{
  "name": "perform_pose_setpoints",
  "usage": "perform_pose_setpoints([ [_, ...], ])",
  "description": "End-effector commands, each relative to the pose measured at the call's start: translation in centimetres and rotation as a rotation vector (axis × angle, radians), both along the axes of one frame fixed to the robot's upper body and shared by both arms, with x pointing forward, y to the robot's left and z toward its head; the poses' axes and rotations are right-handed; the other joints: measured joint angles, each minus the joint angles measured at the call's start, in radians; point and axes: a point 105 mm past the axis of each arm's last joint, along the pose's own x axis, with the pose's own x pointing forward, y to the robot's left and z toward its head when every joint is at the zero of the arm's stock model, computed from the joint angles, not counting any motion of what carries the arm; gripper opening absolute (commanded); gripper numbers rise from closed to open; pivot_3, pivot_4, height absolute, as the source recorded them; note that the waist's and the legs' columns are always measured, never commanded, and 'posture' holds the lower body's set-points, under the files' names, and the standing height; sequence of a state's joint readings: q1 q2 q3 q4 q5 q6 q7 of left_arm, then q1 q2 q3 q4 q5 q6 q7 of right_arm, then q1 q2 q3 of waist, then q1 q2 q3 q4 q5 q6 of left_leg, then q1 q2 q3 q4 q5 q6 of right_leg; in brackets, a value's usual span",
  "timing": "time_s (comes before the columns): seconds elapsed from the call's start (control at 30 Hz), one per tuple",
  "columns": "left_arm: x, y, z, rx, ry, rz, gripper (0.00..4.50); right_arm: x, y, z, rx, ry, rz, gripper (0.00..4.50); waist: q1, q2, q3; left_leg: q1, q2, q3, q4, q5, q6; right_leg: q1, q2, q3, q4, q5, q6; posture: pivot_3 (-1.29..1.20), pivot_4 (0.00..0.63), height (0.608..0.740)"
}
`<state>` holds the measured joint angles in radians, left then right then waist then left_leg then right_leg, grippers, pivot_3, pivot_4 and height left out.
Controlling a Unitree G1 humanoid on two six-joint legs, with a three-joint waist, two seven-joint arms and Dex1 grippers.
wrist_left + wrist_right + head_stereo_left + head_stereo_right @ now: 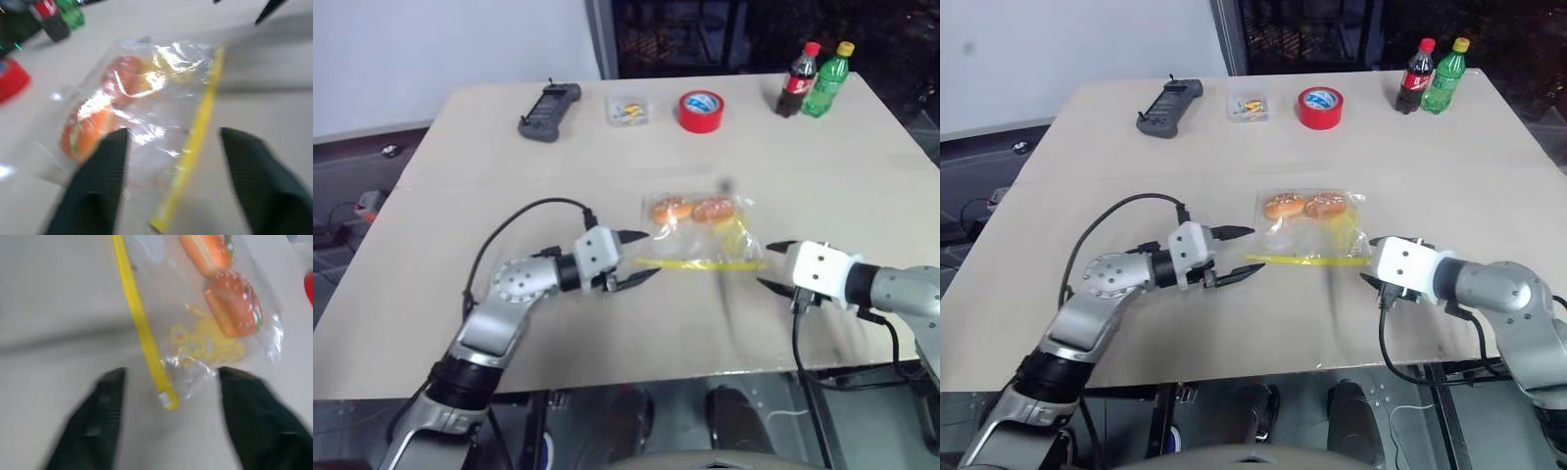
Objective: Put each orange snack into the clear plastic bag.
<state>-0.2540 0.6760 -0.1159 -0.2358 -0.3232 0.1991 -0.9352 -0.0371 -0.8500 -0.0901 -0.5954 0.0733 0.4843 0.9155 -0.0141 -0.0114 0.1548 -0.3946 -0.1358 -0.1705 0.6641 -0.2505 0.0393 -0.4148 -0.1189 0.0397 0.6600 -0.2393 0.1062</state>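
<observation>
Nearest me, the left gripper (640, 258) and right gripper (773, 266) hover over the table (460, 313), each with jaws spread apart and empty, flanking the bag (710, 235). The bag lies flat between them, its yellow strip (700, 262) on the near edge. Both snacks (672, 210) (713, 210) sit side by side inside it. Farther back stand a red tape roll (702, 111), a remote (549, 111) and two bottles (814, 79).

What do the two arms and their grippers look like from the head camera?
Both arms are silver-grey metal with round joint housings and black cables looping alongside. Each wrist ends in a white boxy block carrying two pointed black fingers: left gripper, right gripper.
</observation>
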Motion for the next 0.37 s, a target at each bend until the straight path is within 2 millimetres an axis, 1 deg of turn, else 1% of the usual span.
perform_pose_setpoints([
  [0.03, -1.4, 2.5, 1.3, -0.038, 0.093, 0.024, 4.5, -1.0, -1.9, 1.9, 0.144, 0.005, -0.078, 4.4, 0.004, 0.0, 0.0, 0.0, 0.0, 0.0, -0.001, 0.0, 0.0, 0.0, 0.0, 0.0, 0.0, 0.0, 0.0, 0.0, 0.15, 0.74],
  [0.13, -1.9, 4.7, 1.5, -0.045, 0.153, 0.084, 4.5, -1.7, -3.7, 2.8, 0.197, 0.007, -0.147, 4.4, 0.007, 0.001, 0.0, 0.001, 0.001, 0.0, -0.002, 0.0, 0.0, 0.0, 0.0, 0.0, -0.001, 0.0, 0.0, 0.0, 0.15, 0.74],
  [0.23, -2.5, 6.1, 1.5, -0.034, 0.193, 0.103, 4.5, -2.4, -4.8, 3.2, 0.231, 0.02, -0.182, 4.4, 0.011, 0.001, 0.001, 0.001, 0.001, 0.0, -0.002, 0.0, 0.0, 0.0, 0.0, 0.0, -0.002, 0.0, 0.0, 0.0, 0.15, 0.74],
  [0.3, -2.5, 6.7, 1.7, -0.041, 0.21, 0.116, 4.5, -2.6, -5.1, 3.4, 0.247, 0.022, -0.189, 4.4, 0.013, 0.001, 0.001, 0.001, 0.001, 0.0, -0.002, 0.0, 0.0, 0.0, 0.0, 0.0, -0.002, 0.0, 0.0, 0.0, 0.15, 0.74],
  [0.37, -2.5, 6.7, 1.8, -0.042, 0.211, 0.114, 4.5, -2.7, -5.2, 3.3, 0.25, 0.026, -0.192, 4.4, 0.015, 0.001, 0.001, 0.001, 0.001, 0.0, -0.003, 0.0, 0.0, 0.0, 0.0, 0.0, -0.002, 0.0, 0.0, 0.0, 0.15, 0.74],
])
